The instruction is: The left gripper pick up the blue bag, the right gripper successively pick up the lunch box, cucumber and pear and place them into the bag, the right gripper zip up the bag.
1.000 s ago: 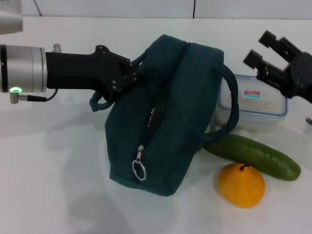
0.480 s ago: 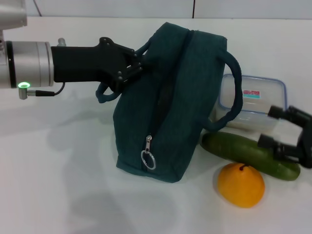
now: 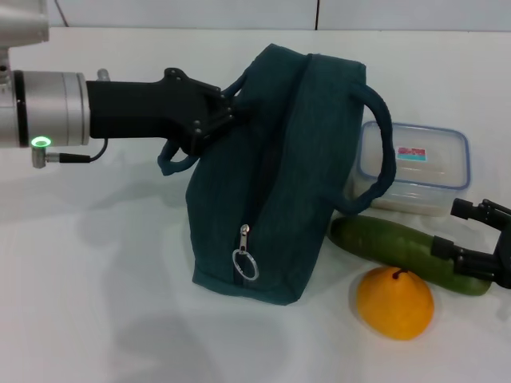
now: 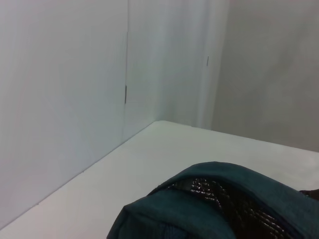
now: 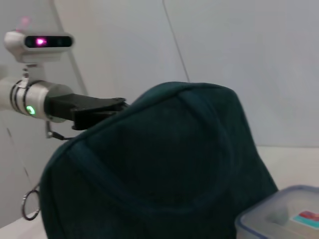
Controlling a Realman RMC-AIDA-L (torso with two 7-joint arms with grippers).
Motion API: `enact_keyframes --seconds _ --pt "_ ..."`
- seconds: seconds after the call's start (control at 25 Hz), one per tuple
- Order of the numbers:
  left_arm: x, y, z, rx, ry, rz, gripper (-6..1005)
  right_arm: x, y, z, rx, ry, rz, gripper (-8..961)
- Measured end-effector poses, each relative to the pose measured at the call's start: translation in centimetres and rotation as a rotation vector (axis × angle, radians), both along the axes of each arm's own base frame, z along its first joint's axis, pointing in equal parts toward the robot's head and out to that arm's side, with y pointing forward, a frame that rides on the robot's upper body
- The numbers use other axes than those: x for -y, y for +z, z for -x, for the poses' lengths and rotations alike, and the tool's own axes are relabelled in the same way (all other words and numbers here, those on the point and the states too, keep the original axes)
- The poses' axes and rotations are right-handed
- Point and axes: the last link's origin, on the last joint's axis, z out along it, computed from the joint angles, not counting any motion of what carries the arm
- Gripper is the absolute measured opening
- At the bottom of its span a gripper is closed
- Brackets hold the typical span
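The dark teal-blue boxy fabric bag (image 3: 275, 171) stands tilted on the white table (image 3: 96, 303), zipper side facing the camera, silver ring pull (image 3: 245, 266) hanging low near its bottom edge. One loop handle (image 3: 382, 152) arcs out on its right side. The left gripper (image 3: 209, 120), a black two-fingered claw on a silver cylindrical wrist with a green light, reaches in from the left and is clamped on the fabric at the bag's upper left. Just right of the bag sits the clear plastic lunch box with pale blue rim (image 3: 415, 167). In front of that lies the long dark green cucumber (image 3: 399, 251), and the orange-yellow pear (image 3: 394, 302) sits just in front of the cucumber. The all-black right gripper (image 3: 473, 238) is low at the right edge over the cucumber's far end, fingers spread apart, holding nothing.
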Motion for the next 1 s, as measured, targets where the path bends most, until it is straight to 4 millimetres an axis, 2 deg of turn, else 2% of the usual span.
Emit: enact_keyframes --seconds 0.36,1.0 --pt "0.4 0.1 0.8 0.006 0.019 -0.007 44 -1.2 0.2 -0.4 0.016 -0.071 -0.002 870" --pt "0.4 0.2 0.8 0.007 0.018 -0.012 44 -3.1 1.6 -0.8 -0.015 -0.153 -0.126 870"
